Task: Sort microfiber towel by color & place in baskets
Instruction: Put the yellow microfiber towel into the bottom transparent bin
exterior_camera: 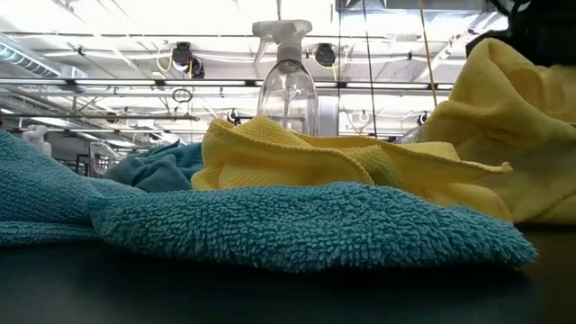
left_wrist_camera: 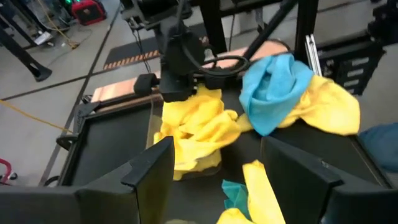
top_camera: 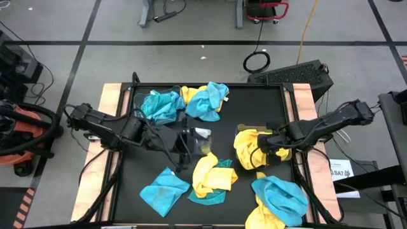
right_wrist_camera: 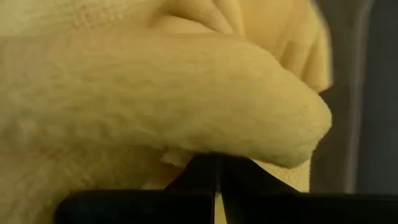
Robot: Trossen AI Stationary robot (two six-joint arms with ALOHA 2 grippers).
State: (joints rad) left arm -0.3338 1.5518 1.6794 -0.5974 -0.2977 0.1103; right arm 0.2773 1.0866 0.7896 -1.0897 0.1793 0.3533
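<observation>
My right gripper [top_camera: 264,145] is shut, pointing steeply down into a heap of yellow microfiber towels [top_camera: 249,149] at the table's right. In the left wrist view, a faint clear wall [left_wrist_camera: 151,124] beside this heap looks like a basket. My left gripper [left_wrist_camera: 216,148] hangs open over the table's middle, above a mixed yellow and blue heap [top_camera: 213,178], and touches nothing. More blue towels [top_camera: 162,105] and a yellow one [top_camera: 189,95] lie at the far side. Another blue towel [top_camera: 164,191] lies near left, and blue over yellow [top_camera: 280,198] near right. My right gripper is shut on a yellow towel. A thick rounded fold [right_wrist_camera: 186,118] bulges right in front of the shut fingertips [right_wrist_camera: 199,171] and hides the place of contact. The fingers come from above, slanting down. The towel rests on the yellow heap.
A clear spray bottle [exterior_camera: 288,85] stands near the table's middle, close beside my left gripper [top_camera: 191,143]. Wooden strips [top_camera: 108,127] run along the table's left and right edges. Bare black mat [top_camera: 254,108] lies at the far right.
</observation>
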